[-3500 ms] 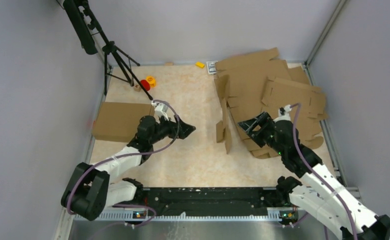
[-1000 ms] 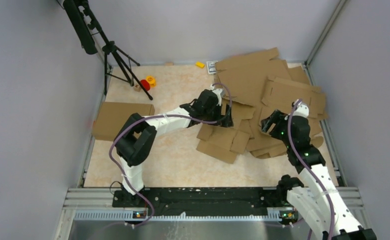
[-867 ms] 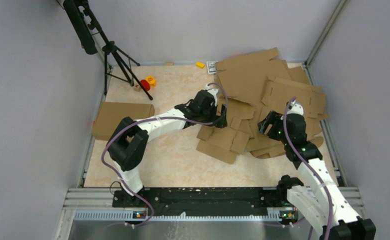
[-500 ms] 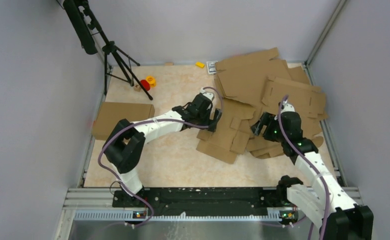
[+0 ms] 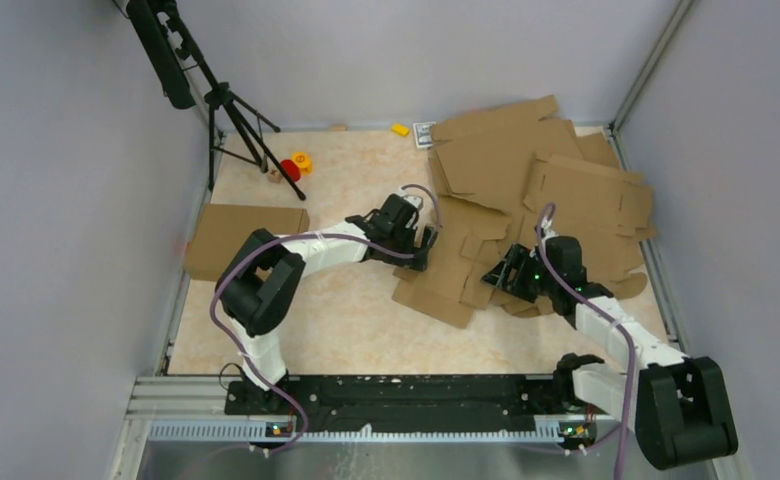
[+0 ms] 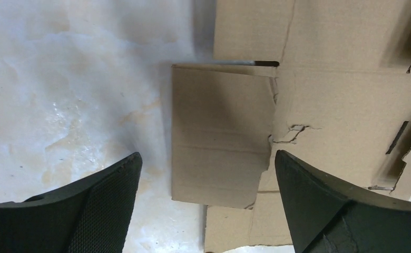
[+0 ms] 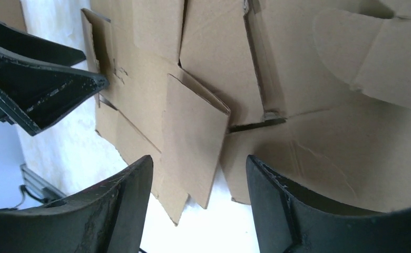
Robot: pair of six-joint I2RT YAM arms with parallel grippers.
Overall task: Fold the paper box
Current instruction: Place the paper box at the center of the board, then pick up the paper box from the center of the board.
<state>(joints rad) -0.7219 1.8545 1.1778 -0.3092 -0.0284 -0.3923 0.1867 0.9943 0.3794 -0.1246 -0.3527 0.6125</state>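
The paper box (image 5: 458,268) lies on the table (image 5: 346,310), right of centre, as an unfolded brown cardboard blank. Its panels and flaps are flat or nearly flat, and its slots are visible. On its far and right sides it meets a stack of similar cardboard blanks (image 5: 511,160) piled toward the far right corner.

The left fingers (image 6: 103,200) stand wide apart above the blank's left edge. They straddle a rectangular flap (image 6: 222,137) and are not closed on it; that flap lies over bare table.

The right fingers (image 7: 114,211) are also apart, low over the blank's near-right part. A slightly lifted flap (image 7: 195,139) shows between them, and nothing is clamped. The two sets of fingers face each other across the blank.

A closed brown carton (image 5: 238,240) sits at the table's left edge; its contents are hidden.
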